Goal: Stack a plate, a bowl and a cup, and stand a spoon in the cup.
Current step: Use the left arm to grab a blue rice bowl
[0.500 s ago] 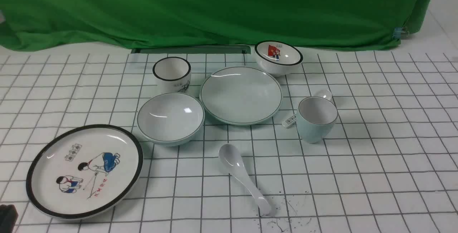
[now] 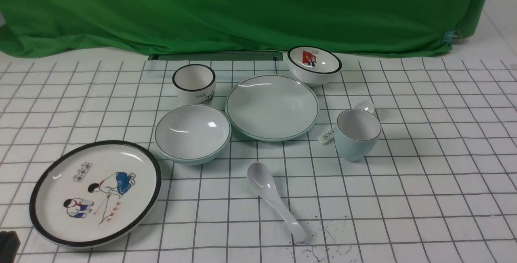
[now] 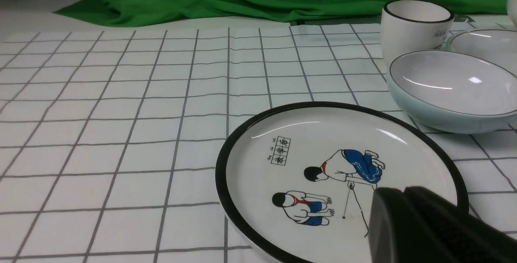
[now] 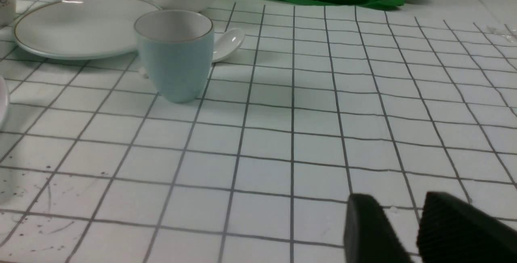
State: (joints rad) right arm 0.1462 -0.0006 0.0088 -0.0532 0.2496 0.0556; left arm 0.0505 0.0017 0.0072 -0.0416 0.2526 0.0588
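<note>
The pale blue-green plate (image 2: 272, 107) lies at the centre of the gridded cloth. The matching bowl (image 2: 192, 133) sits just to its left, and the cup (image 2: 357, 133) stands upright to its right. The plain white spoon (image 2: 274, 198) lies in front of them, handle toward me. My left gripper (image 3: 402, 190) is shut and empty, hovering off the near left edge of the cartoon plate; only a dark tip of it (image 2: 8, 245) shows in the front view's corner. My right gripper (image 4: 398, 198) is open and empty, low over bare cloth, well short of the cup (image 4: 175, 55).
A black-rimmed cartoon plate (image 2: 95, 192) lies front left. A black-rimmed cup (image 2: 194, 82) and a black-rimmed bowl (image 2: 314, 64) stand behind. A labelled spoon (image 2: 328, 134) lies behind the pale cup. Green cloth (image 2: 242, 8) hangs across the back.
</note>
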